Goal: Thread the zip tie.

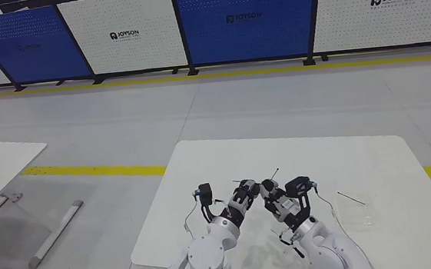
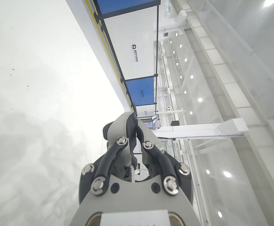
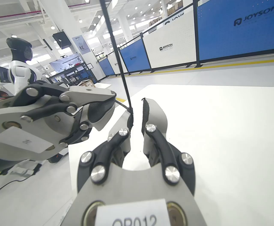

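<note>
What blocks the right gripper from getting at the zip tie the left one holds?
Probably nothing, so yes: the right gripper is open, the zip tie stands right at one fingertip, and the left gripper, shut on it, sits to the side.

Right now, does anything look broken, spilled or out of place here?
Nothing stands out. The zip tie juts up between the left hand and right hand; a clear bag lies flat on the table.

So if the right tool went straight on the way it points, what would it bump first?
Probably the zip tie: its black strap stands right at one fingertip of the right tool. The left tool sits just off to the side, though depth is hard to judge. Past that, bare table.
</note>
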